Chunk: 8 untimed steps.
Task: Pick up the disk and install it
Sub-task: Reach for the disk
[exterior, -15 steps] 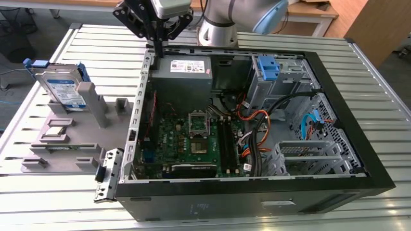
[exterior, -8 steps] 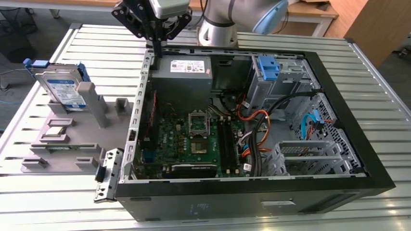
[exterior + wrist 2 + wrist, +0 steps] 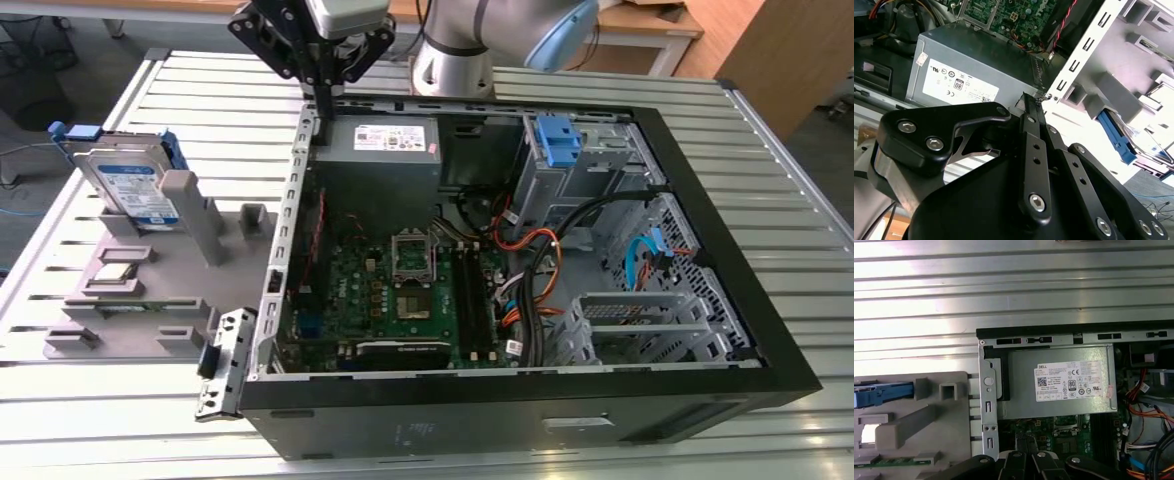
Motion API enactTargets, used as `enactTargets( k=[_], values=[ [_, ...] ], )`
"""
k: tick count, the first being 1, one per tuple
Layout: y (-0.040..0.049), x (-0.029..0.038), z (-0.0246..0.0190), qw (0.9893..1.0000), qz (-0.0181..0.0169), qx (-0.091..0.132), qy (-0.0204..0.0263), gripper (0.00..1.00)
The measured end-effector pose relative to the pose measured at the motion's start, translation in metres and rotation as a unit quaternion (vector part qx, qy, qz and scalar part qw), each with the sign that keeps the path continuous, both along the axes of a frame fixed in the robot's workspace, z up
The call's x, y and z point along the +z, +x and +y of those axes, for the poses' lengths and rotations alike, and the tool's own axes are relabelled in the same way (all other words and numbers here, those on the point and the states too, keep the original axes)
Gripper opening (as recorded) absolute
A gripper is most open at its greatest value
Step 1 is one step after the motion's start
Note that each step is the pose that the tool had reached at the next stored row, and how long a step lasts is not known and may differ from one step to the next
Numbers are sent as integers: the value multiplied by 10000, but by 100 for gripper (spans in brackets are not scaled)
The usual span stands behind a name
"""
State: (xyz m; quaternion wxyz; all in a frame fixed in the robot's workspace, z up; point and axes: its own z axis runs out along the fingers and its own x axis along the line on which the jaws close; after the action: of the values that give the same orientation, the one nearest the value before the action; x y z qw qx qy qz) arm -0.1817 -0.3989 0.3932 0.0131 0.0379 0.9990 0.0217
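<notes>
The disk (image 3: 127, 185), silver with a blue-and-white label and blue frame, stands on edge; slotted in a grey fixture (image 3: 160, 300).

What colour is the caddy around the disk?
Blue, seen best in the exterior view, framing the silver disk.

A ribbed silver metal bench (image 3: 80, 425) carries an open black desktop computer case (image 3: 747, 330), which lies on its side and takes up most of the bench toward the exterior view's right. Inside the case, a grey boxy power supply with a white label (image 3: 380, 150) sits at the far end, next to a green motherboard (image 3: 400, 290). Orange cables (image 3: 514, 240) and a blue cable (image 3: 638, 262) run past a bare blue plastic bracket (image 3: 554, 138) and a silver metal drive cage (image 3: 641, 325). A grey moulded plastic fixture (image 3: 134, 300) rests near the bench's edge at the exterior view's left. A slotted silver metal strip (image 3: 224, 365) leans against the case's near corner.
</notes>
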Motion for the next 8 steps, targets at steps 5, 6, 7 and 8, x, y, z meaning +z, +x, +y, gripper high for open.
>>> enactTargets(
  k=[5, 6, 7, 8],
  values=[
    [-19, 0, 0, 10000, 0, 0, 0, 10],
    [-27, 0, 0, 10000, 0, 0, 0, 10],
    [-35, 0, 0, 10000, 0, 0, 0, 10],
    [-45, 0, 0, 10000, 0, 0, 1, 10]
  ],
)
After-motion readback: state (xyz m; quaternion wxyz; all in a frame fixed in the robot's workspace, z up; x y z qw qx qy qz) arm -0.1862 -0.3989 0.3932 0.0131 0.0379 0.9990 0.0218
